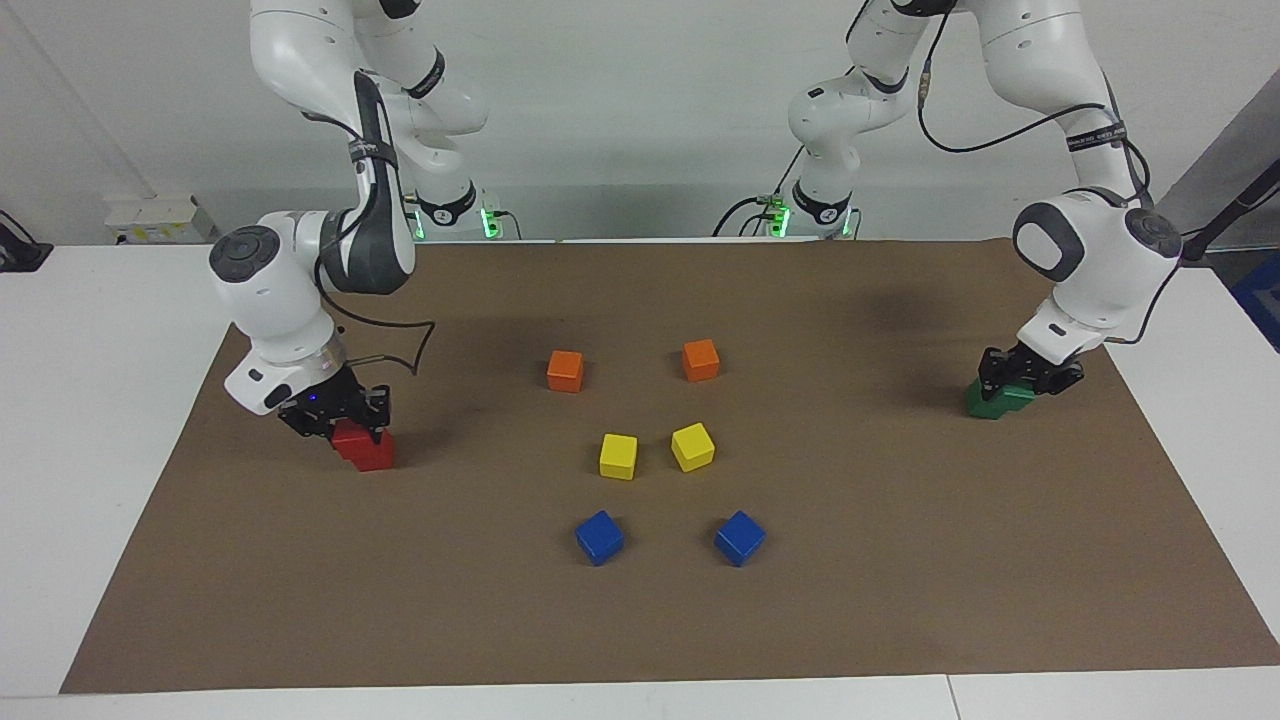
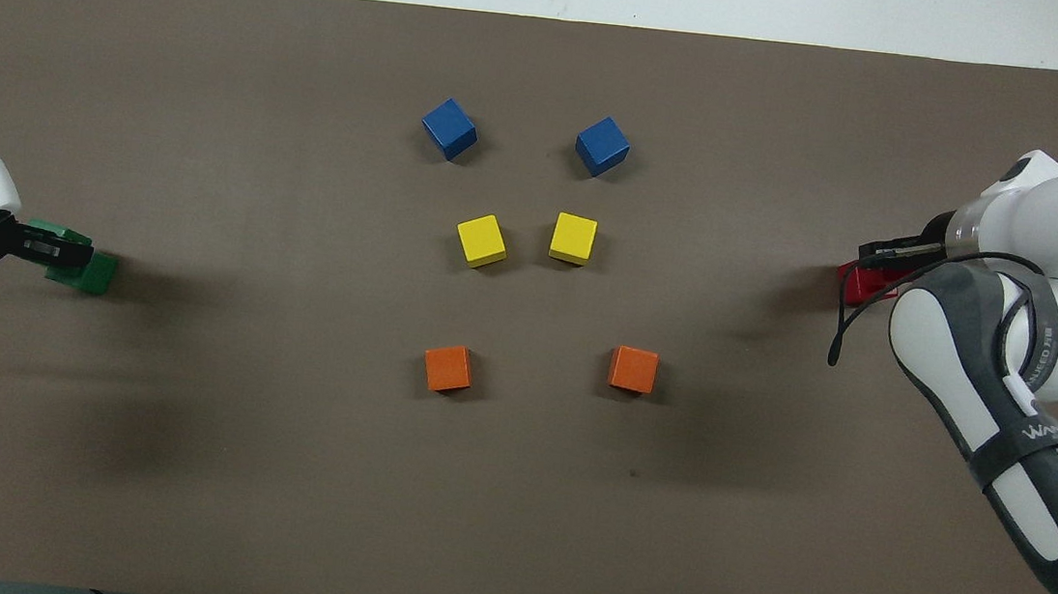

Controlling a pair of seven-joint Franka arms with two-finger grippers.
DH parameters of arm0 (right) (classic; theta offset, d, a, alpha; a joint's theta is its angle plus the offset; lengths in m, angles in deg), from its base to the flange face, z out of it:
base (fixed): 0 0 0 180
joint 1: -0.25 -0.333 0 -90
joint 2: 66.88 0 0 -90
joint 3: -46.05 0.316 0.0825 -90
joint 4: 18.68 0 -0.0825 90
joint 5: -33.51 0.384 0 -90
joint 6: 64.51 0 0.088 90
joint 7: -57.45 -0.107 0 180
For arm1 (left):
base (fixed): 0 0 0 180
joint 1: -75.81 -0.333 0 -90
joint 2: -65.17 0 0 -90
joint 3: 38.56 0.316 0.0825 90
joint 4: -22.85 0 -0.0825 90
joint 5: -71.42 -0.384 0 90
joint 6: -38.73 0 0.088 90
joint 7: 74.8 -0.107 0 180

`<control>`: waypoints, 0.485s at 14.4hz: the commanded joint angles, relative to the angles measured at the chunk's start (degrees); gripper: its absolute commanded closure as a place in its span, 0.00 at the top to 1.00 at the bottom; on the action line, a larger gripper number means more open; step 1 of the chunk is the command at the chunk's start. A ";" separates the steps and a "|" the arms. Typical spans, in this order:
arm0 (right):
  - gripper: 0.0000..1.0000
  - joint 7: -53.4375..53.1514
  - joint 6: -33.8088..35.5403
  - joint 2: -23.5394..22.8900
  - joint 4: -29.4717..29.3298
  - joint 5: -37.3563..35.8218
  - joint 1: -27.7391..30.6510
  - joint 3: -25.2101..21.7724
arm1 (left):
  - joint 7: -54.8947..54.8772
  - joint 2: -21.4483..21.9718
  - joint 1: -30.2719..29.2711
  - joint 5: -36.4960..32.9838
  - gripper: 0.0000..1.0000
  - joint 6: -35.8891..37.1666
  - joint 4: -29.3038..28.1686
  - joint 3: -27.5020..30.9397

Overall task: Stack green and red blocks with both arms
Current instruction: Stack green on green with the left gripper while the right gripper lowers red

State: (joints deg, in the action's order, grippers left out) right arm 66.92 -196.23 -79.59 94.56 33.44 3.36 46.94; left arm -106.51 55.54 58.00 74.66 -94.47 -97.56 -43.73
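We see the red blocks [image 1: 365, 447] at the left of the facing view, one set on the other with the upper one shifted off the lower, and the right gripper [image 1: 335, 420] clamped shut on the upper red block. In the overhead view the same pair shows only as a sliver of red at the right edge (the arm covers most of it). The green blocks [image 1: 997, 397] sit at the right of the facing view, near the edge of the brown mat [image 1: 900, 600]; the left gripper [image 1: 1030, 375] is down on the upper green block with its fingers closed on it, though we can only just make out the seam between the two green cubes. In the middle of the frame lie the other cubes, well apart from both arms: two orange cubes [image 1: 565, 370], two yellow cubes [image 1: 618, 455] below them, and two blue cubes [image 1: 599, 537] lowest.
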 commanded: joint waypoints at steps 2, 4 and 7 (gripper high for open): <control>0.00 1.87 -1.17 0.85 2.24 0.16 0.84 0.60 | -1.95 0.84 -0.65 1.24 1.00 -1.79 -2.55 -0.36; 0.00 2.14 -1.08 1.11 2.68 -0.19 0.75 0.60 | -1.95 0.84 -0.56 1.24 1.00 -1.01 -2.29 -0.36; 0.00 3.02 -0.91 1.20 2.77 -0.37 0.84 0.60 | -1.87 0.84 -0.56 1.24 1.00 0.05 -1.50 -0.36</control>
State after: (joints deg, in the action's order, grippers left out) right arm 68.14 -196.23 -79.59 95.89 33.43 3.36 47.00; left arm -106.96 55.53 58.00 74.68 -94.43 -98.31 -43.78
